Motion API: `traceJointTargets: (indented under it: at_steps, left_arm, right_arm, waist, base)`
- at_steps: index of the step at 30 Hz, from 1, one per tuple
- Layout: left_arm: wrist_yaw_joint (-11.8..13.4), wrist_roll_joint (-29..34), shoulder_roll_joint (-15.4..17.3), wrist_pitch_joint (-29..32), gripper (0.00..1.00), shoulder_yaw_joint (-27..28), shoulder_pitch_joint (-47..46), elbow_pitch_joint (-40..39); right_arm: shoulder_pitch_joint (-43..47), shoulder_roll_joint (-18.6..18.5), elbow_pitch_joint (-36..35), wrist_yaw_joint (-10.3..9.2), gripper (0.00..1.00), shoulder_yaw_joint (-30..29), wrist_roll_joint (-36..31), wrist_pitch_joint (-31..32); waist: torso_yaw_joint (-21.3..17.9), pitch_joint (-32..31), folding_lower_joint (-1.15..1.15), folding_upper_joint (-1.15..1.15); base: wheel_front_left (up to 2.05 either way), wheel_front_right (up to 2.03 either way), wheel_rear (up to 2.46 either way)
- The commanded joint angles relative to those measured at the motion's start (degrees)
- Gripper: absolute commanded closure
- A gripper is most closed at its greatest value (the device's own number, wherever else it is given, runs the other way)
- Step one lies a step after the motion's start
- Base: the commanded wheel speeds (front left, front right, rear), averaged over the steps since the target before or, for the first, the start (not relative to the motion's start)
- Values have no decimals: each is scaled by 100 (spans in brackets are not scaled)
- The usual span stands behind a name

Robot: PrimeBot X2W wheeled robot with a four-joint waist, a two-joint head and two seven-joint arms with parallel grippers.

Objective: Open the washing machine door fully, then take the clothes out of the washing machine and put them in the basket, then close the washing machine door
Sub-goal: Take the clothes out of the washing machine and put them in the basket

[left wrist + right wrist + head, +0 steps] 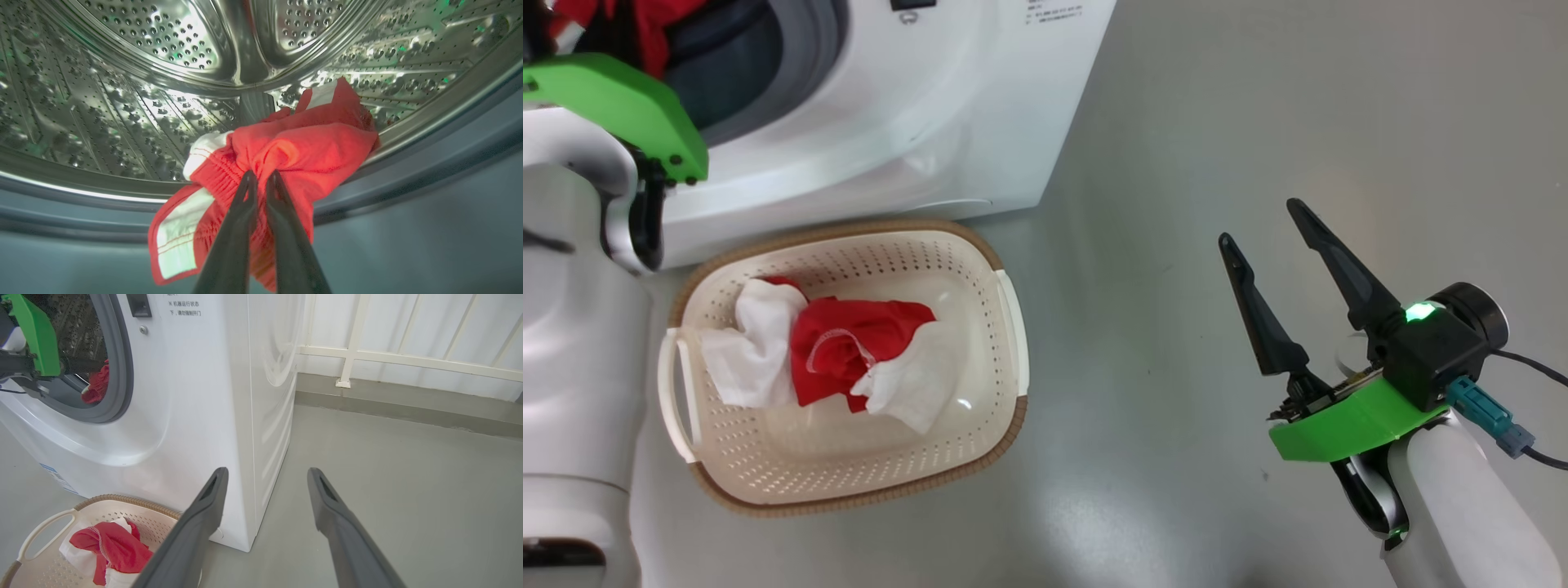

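Inside the steel drum [163, 41] of the white washing machine [915, 122], my left gripper [260, 175] is shut on a bunched piece of the clothes [310, 147], red with white stripes, lying at the drum's lip over the grey rubber ring [408, 171]. Another red and white garment [849, 343] lies in the cream basket [1010, 327], which stands on the floor in front of the machine. My right gripper [1258, 220] hovers open over the floor to the right, nothing between its fingers. The washing machine door is out of view.
Grey floor [1258, 98] spreads to the right of the machine. In the right wrist view a white railing [408, 359] and a low grey kerb [408, 412] run behind it. My pale left forearm [572, 343] stands beside the basket's left handle.
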Motion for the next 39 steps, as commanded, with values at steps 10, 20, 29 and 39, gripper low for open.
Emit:
traceJointTargets:
  at_steps: [10, 20, 29, 39]
  left_arm:
    - [-68, -163, 143, -1059, 100, 189, 556, -457]
    - [36, -93, 109, -1221, 100, 527, 1512, -1812]
    - [16, 23, -115, -1223, 100, 772, 2623, -2914]
    - [75, 129, -236, -1223, 100, 826, 3573, -3874]
  right_arm:
    - [73, -35, -85, 35, 0, 90, 46, -36]
    - [220, -46, -28, 35, 0, 70, 34, -36]
    - [377, -19, 29, 35, 0, 66, 41, -36]
    - [601, 4, 110, 35, 0, 32, 34, -36]
  waist:
    - [178, -357, 0, 0]
    - [319, -766, 0, 0]
    - [377, -1242, 0, 0]
    - [438, -1720, 0, 0]
  base:
    - [0, 0, 0]
    - [0, 0, 0]
    - [0, 0, 0]
    - [0, 0, 0]
